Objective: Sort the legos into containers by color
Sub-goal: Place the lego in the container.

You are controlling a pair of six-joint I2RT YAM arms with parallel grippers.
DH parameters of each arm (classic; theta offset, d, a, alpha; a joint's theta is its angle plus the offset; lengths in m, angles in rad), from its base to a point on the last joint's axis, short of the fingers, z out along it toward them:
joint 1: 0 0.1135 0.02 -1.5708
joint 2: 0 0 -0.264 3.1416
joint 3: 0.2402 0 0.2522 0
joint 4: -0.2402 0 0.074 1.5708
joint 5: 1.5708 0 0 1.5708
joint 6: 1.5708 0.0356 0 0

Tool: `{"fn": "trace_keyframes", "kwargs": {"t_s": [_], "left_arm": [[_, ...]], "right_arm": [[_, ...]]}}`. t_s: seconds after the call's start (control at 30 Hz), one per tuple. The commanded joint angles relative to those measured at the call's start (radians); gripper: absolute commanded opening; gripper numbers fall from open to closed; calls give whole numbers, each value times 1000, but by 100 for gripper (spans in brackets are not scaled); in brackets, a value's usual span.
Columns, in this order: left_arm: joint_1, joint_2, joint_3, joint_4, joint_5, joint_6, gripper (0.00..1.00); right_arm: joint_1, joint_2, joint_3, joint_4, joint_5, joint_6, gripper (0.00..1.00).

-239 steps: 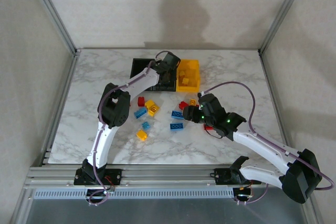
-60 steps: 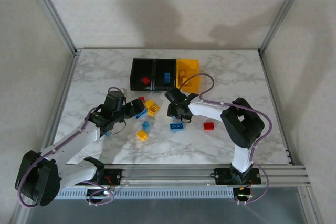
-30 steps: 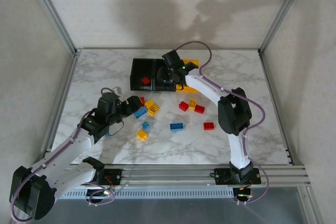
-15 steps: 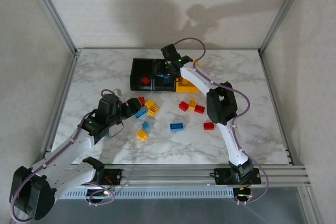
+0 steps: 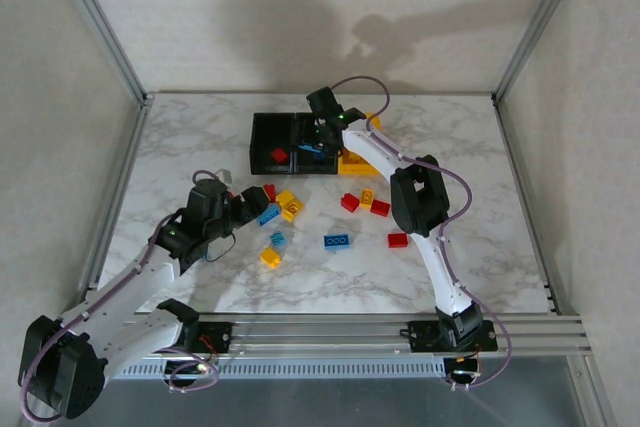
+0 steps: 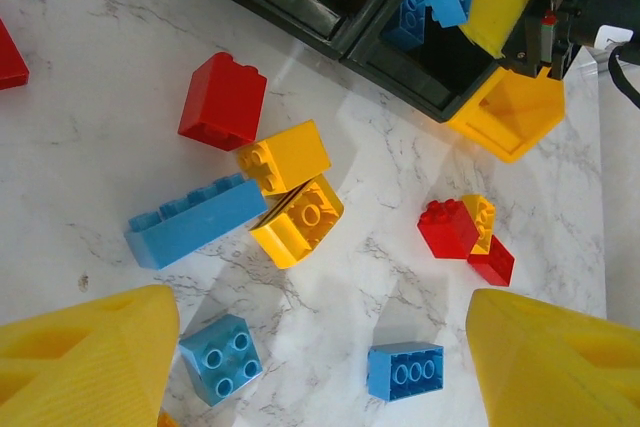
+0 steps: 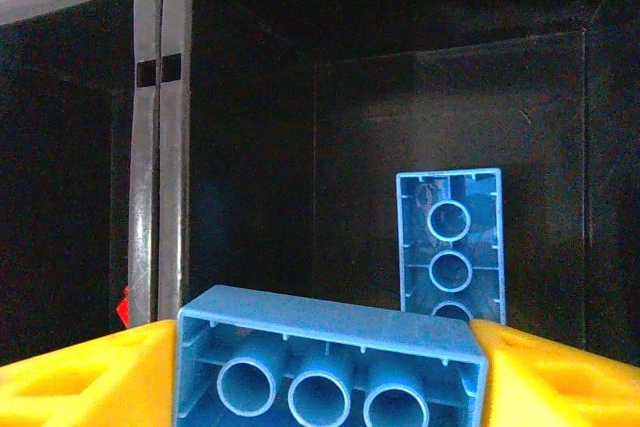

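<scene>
Since a blue brick (image 7: 450,242) already lies on the floor of the middle bin (image 7: 250,147), the right gripper (image 7: 325,387) seems to hang straight above that bin in order to drop a matching piece beside it. Its two fingers pinch a second blue brick (image 7: 330,332) by the ends, hollow underside toward the camera, above the bin's opening and on the nearer side of the brick inside. Judging by this, the release is the step in hand.

The bin (image 5: 270,132) to the left of the middle bin holds a red brick (image 5: 278,154), and the yellow bin (image 6: 510,107) joins the middle bin on the other side, so each colour appears to have its own place.

The left gripper (image 6: 320,362) hovers well in front of the middle bin, fingers spread wide and holding nothing, probably choosing a piece. Below it, also in front of that bin, lie a long blue brick (image 6: 195,219) and two touching yellow bricks (image 6: 290,182).
</scene>
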Motion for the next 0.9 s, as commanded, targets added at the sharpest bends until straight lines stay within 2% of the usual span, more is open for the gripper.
{"fn": "trace_keyframes", "kwargs": {"t_s": [0.0,0.6,0.87], "left_arm": [[-4,4,-13,-11,-22,-9,76],[-5,-4,-10,-17,-23,-20,76],[-5,-22,-14,-27,-31,-26,76]], "right_arm": [[-6,0,-3,16,0,5,71],[1,-133,-67,65,19,-5,78],[14,-194,-95,75,22,-26,75]]}}
